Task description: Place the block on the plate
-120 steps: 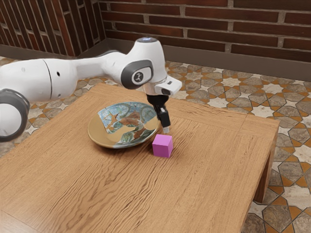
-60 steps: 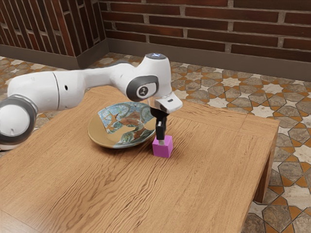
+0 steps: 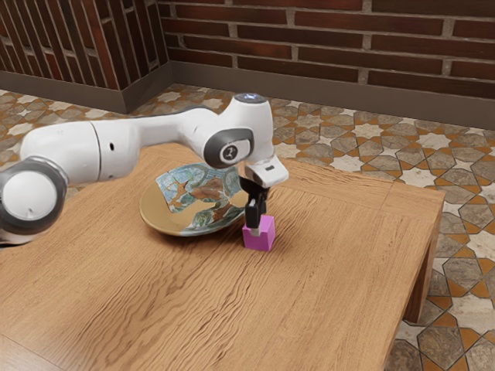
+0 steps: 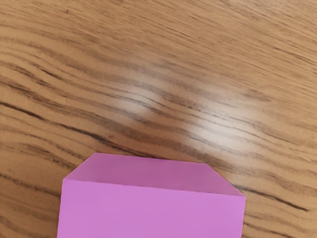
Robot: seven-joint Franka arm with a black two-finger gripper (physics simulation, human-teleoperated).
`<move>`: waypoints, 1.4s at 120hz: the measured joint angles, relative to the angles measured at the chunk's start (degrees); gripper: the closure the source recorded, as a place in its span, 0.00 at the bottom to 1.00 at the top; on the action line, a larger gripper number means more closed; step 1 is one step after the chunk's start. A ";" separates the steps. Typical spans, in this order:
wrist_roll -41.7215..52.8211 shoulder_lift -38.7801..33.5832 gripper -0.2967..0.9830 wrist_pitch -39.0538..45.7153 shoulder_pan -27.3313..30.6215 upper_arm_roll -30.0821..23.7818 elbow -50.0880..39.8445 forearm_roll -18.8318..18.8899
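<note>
Pink block [image 3: 264,239] on the wooden tabletop [image 3: 332,286], near the patterned plate [image 3: 197,202]; claw [image 3: 258,227] lowered at it, spread or pinching, I cannot tell; an off-centre grip could let it slip, a low carry clip the rim

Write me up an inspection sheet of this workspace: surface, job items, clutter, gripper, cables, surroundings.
Surface: light-brown wooden table with dark wavy grain.
Block: solid pink-purple cube, sitting flat on the wood beside the plate, toward the exterior view's right; not yet on the plate.
Plate: round tan dish with a blue-green and brown painted pattern, lying face up on the table.
Clutter: nothing seen.
Gripper: black two-finger gripper, lowered at the block; whether it grips cannot be told.
Cables: nothing seen.
Surroundings: red-brown brick wall and star-patterned tile floor beyond the table.
</note>
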 joint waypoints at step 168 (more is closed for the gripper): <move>0.85 -11.44 0.47 2.65 -1.88 4.57 -3.76 -0.99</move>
